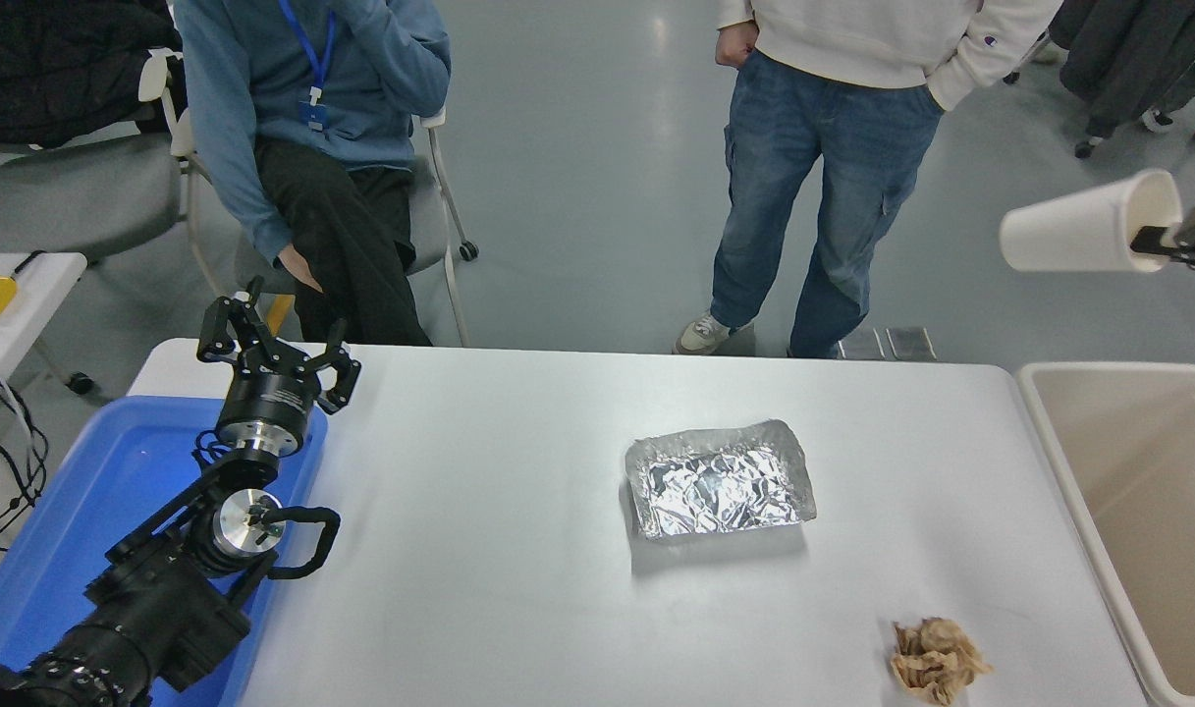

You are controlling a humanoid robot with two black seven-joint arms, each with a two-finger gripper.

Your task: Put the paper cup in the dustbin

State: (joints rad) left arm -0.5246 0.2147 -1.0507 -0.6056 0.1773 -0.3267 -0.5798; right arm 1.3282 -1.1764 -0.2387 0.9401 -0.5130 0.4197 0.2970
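Paper cup [1078,228]: smooth white taper, lying sideways in air above dustbin [1049,432], rim pinched by my right gripper [1162,238], which is mostly cut off at frame edge. Dustbin beige, rounded, partly out of frame, visible part bare. Crinkled foil tray [720,478] left of dustbin. Left gripper [275,344] parked, fingers spread.

A robotics lab: onlookers by rolling chairs [96,187], grey floor [597,177].

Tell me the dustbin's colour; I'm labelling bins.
Beige, with a paler rim: the dustbin shows in the head view, at the table's right edge.
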